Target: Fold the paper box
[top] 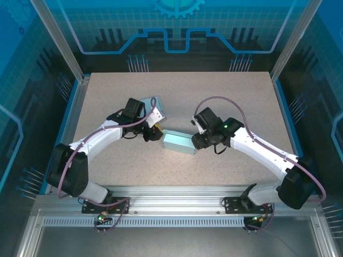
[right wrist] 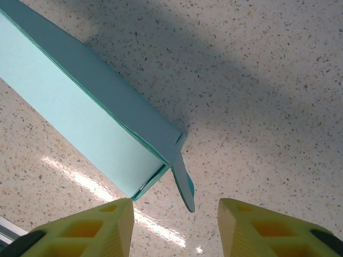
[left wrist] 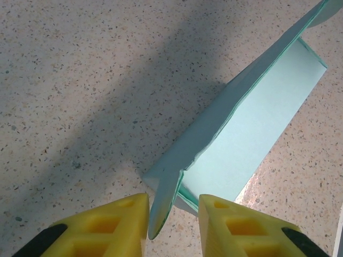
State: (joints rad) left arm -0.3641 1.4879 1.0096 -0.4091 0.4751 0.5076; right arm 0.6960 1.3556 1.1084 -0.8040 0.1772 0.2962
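Observation:
The paper box (top: 179,142) is pale teal, long and narrow, and lies mid-table between both arms. My left gripper (top: 156,132) is at its left end. In the left wrist view the end flap (left wrist: 163,201) stands between my yellow fingers (left wrist: 115,227), leaning on the left one with a gap to the right one; the left gripper (left wrist: 173,222) is open. My right gripper (top: 196,140) is at the box's right end. There the box (right wrist: 86,112) shows a small end flap (right wrist: 183,184) hanging free between widely parted fingers; the right gripper (right wrist: 176,225) is open.
A flat teal piece of card (top: 151,104) lies just behind the left wrist; I cannot tell if it joins the box. The speckled beige tabletop (top: 230,91) is framed by metal posts and blue walls, with a rail along the near edge (top: 177,195).

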